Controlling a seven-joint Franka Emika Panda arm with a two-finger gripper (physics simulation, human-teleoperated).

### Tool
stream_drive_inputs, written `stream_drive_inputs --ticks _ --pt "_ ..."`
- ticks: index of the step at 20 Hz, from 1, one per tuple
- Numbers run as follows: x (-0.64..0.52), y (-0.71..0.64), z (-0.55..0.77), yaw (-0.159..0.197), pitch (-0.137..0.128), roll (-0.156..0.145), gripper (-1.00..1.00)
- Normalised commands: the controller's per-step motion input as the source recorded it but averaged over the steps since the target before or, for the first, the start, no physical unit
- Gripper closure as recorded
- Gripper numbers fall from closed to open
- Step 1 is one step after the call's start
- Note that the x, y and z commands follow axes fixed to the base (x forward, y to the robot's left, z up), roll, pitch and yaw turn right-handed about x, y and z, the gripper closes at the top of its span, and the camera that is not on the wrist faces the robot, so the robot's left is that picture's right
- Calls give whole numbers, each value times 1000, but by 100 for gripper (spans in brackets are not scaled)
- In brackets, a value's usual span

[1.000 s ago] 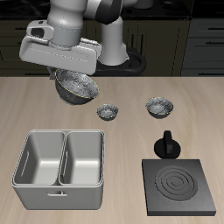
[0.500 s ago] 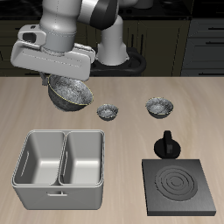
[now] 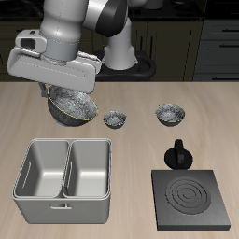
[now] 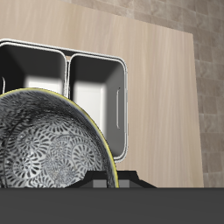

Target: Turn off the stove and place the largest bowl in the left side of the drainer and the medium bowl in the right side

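Widest grey speckled metal bowl point(image 3: 71, 105): clenched in the two-finger gripper point(image 3: 56, 91), tilted, in the air behind the light grey two-compartment drainer point(image 3: 63, 177). Mid-sized speckled bowl point(image 3: 170, 114): on table behind flat black stove point(image 3: 194, 199).

A wide round metal bowl point(image 3: 72, 104) shows grey with a dense speckled floral pattern and a yellowish rim, the two-compartment metal drainer basin point(image 3: 64, 197) is light grey, the square flat stove point(image 3: 191, 199) is black, and the wooden counter point(image 3: 140, 140) is pale tan.
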Motion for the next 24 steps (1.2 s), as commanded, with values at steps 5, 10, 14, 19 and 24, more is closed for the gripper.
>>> stream_drive_inputs --ticks 5,10,14,19,24 --pt "227 -155 238 -32 -14 -46 100" --pt "232 -51 55 -25 8 -35 100" --pt "262 38 -215 10 33 -19 100" --pt "278 59 -229 -2 33 0 100" --pt "214 148 -310 26 38 9 100"
